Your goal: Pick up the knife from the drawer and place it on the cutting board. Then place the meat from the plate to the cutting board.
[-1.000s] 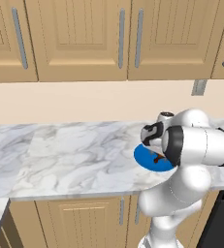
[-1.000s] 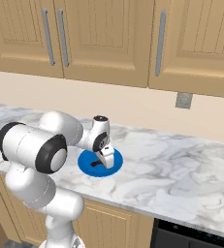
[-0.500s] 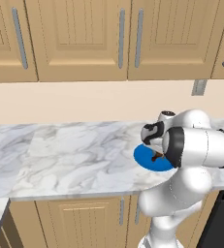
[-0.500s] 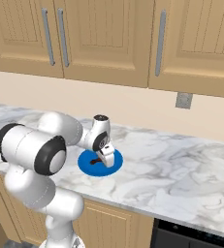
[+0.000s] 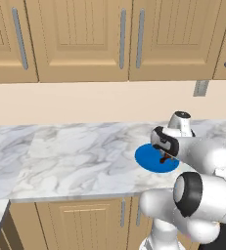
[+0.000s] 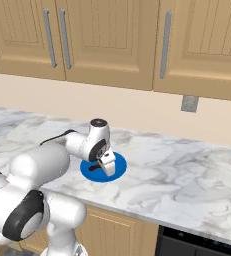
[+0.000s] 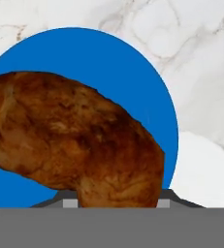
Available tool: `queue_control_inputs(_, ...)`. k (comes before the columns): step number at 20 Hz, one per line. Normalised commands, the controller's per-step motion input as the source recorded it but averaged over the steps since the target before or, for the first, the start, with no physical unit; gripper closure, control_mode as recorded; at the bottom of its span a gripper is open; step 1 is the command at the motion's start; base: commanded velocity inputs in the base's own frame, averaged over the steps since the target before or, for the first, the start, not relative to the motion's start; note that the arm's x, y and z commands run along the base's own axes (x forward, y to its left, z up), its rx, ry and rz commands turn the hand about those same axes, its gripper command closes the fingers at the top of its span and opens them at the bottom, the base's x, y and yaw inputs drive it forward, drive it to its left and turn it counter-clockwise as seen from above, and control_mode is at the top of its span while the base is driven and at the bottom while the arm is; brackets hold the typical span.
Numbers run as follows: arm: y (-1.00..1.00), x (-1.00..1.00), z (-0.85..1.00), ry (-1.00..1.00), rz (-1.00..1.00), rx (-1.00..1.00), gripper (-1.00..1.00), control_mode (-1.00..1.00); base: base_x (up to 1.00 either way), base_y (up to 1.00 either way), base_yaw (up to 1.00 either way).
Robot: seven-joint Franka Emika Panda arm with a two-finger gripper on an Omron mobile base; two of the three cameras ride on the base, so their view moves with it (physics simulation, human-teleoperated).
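We find the gripper (image 6: 106, 167) low over the blue plate (image 6: 118, 161), which sits on the marble counter (image 6: 187, 175) below the wall cabinets (image 6: 112, 40). In the hand view the meat (image 7: 74, 140) lies close before the camera, with the plate's rim (image 7: 147, 92) showing behind it and its lower end reaching down between the two finger bases. In the left base view a dark-brown piece (image 5: 166, 158) sits just under the hand, over the plate.

The fingers appear to bracket the meat, but we cannot tell whether they have closed on it: the tips are hidden behind the lump, and the base views are too small to settle contact. We also cannot tell whether the meat rests on the plate or is already clear of it.

We judge the step in hand to be taking the meat off the plate for the cutting board. To do it well, we advise:

- Centre the lump between the fingers, so that it neither rolls nor pivots when squeezed.
- Close firmly across the thicker body, not the narrow curved end.
- Lift straight up until well clear of the plate rim before any sideways travel.
- Carry slowly; an irregular lump is likely to shift in a two-finger hold.
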Motion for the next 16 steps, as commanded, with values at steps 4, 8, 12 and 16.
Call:
queue_control_inputs(4, 0.0, -0.46, 0.78, -0.08, 0.0, -0.02, 1.0, -1.0, 0.0, 0.0, 0.0)
queue_control_inputs(8, 0.0, -0.31, 0.79, -0.02, 0.0, -0.02, 1.0, -1.0, 0.0, 0.0, 0.0)
queue_control_inputs(12, -0.01, -0.34, 0.77, 0.0, 0.0, -0.01, 1.0, -1.0, 0.0, 0.0, 0.0)
queue_control_inputs(16, 0.0, -0.46, 0.51, -0.05, 0.0, 0.0, 1.0, -1.0, 0.0, 0.0, 0.0)
